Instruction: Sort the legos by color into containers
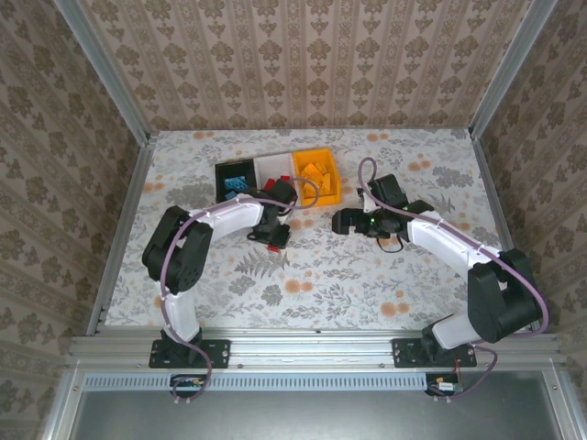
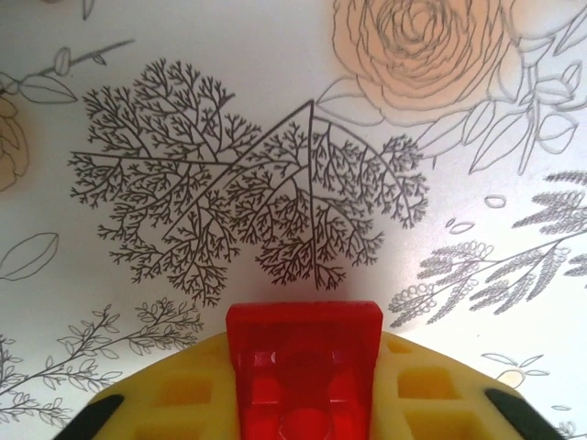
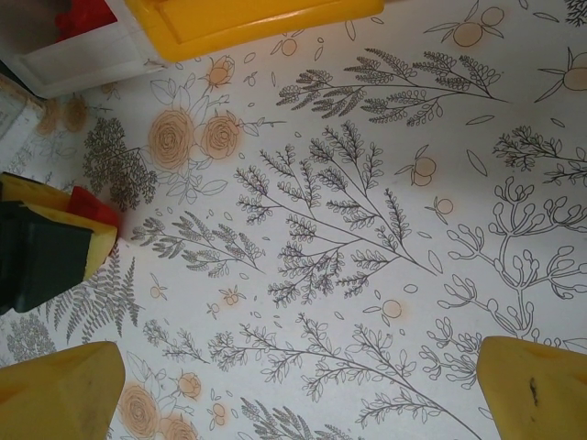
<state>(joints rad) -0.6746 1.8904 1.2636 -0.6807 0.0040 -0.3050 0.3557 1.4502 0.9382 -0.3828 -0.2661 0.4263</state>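
Pinching a red lego [image 2: 304, 367], the left gripper [image 1: 274, 237] sits just left of centre in the top view, below the white bin [image 1: 272, 167]. That bin already shows red, so it is the likely drop. The right gripper [image 1: 344, 222], jaws spread and holding nothing, waits at centre right.

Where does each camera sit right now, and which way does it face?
Top external: above and behind the bases, looking down at the table, black bin, white bin and orange bin; left arm and right arm show.
Left wrist: on the left arm, looking down at the table; left fingers shut on a red lego.
Right wrist: on the right arm, looking down toward the orange bin; right fingers open.
Shared: both wrist views show the red lego.
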